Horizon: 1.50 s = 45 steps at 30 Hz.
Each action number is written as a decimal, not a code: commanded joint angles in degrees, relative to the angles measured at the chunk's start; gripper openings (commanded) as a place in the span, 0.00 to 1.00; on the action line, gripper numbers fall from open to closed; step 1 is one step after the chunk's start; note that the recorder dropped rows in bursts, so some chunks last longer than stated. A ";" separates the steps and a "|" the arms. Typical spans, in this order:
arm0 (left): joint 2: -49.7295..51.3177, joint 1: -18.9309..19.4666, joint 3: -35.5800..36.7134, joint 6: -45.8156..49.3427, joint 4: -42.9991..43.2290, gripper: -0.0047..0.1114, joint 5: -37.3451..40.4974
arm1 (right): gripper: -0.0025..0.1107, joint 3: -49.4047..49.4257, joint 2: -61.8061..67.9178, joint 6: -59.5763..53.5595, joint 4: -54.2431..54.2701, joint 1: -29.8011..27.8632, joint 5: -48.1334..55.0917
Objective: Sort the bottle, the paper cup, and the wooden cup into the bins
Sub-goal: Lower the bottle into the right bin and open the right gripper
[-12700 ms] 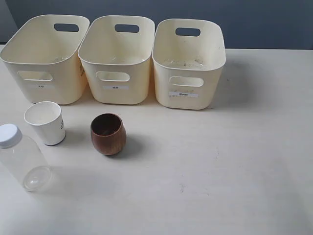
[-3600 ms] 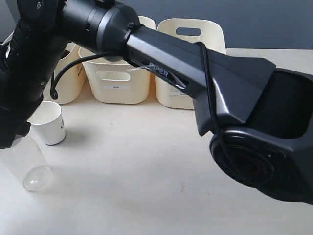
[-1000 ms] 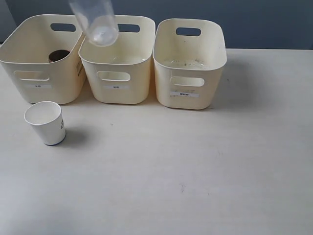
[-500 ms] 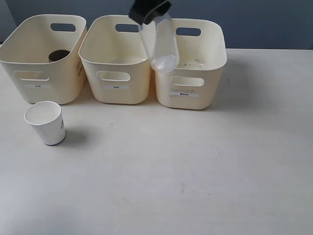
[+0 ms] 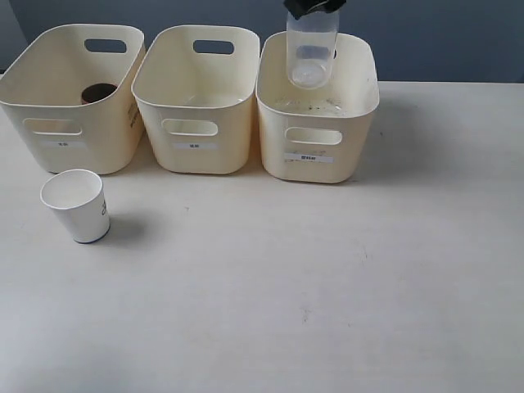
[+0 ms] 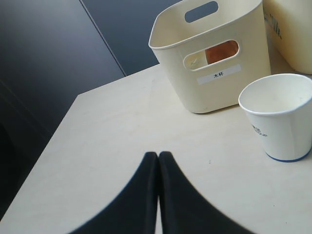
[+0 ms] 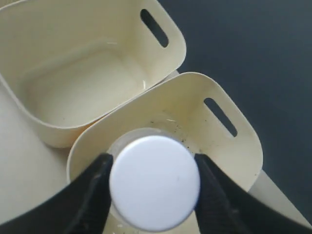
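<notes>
The right gripper [image 7: 152, 195] clamps the clear bottle [image 5: 312, 51] by its white cap [image 7: 154, 188], hanging above the right-hand bin [image 5: 318, 155] — the arm itself is cut off by the frame's top edge. The wooden cup [image 5: 99, 92] is half hidden inside the left bin [image 5: 70, 139]. The paper cup [image 5: 77, 205] stands on the table [image 5: 344, 278]. The left gripper [image 6: 158, 161] is closed, empty, near that cup.

We see a pale tabletop [image 5: 327, 278] carrying three cream bins [image 5: 196, 98] in a row along its far side, and the paper cup [image 5: 75, 205] standing upright before the leftmost bin
</notes>
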 commanded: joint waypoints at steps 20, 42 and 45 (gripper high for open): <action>-0.19 -0.30 0.09 -0.10 -0.07 0.04 -0.52 | 0.07 0.49 16.68 -1.53 7.53 -5.13 -12.30; -0.19 -0.30 0.09 -0.10 -0.07 0.04 -0.52 | 0.52 0.49 13.82 2.65 9.57 -6.43 -9.48; -0.19 -0.30 0.09 -0.10 -0.07 0.04 -0.52 | 0.52 0.49 9.86 1.81 10.98 -5.83 -7.09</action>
